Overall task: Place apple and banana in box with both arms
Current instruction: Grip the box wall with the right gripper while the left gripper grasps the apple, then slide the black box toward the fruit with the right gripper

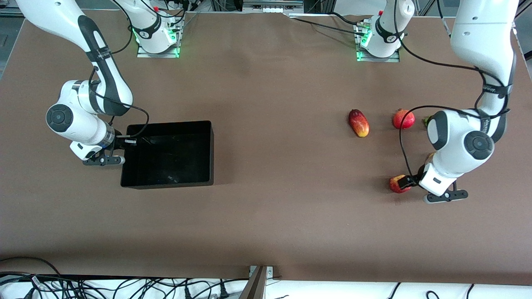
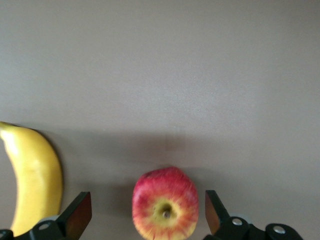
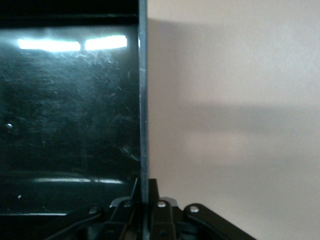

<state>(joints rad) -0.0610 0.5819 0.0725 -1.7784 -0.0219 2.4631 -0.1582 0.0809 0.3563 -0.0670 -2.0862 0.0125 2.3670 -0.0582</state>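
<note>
Left wrist view: left claw [image 2: 165, 216] wide, straddling apple [image 2: 165, 205] – banana [image 2: 35, 177] beside. Right claw [image 3: 142, 197] clamped on box [image 3: 143, 100] wall.

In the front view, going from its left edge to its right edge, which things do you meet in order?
Right pincer, shut on the box wall → box → oval red-yellow fruit → apple, between the left pincer's open fingers.

The left gripper [image 2: 145, 215] has its two fingers [image 2: 79, 214] wide apart, one on each side of the apple [image 2: 165, 205]. The banana [image 2: 35, 175] lies just beside it, maybe touching one finger.
</note>
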